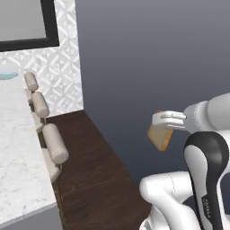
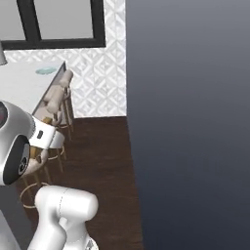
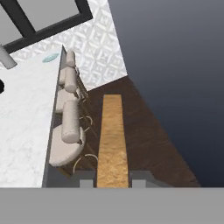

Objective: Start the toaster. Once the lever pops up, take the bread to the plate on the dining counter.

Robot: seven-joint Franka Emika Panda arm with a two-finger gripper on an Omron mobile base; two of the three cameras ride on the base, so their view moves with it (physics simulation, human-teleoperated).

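Our jaws were clamped on the bread [image 3: 113, 135] at its crust edge, and we judged the slice light, stiff from toasting, yet crumbly under pressure.

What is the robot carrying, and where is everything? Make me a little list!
claw: shut on the bread, held up in the air over the floor
bread: one tan slice, brown crust, pinched by its edge
plate: pale blue-green, far end of the counter, nothing on it
counter: white marble, to the robot's left
stools: beige, lined up along the counter's edge
floor: dark wood
done yet: no, the bread is not on the plate
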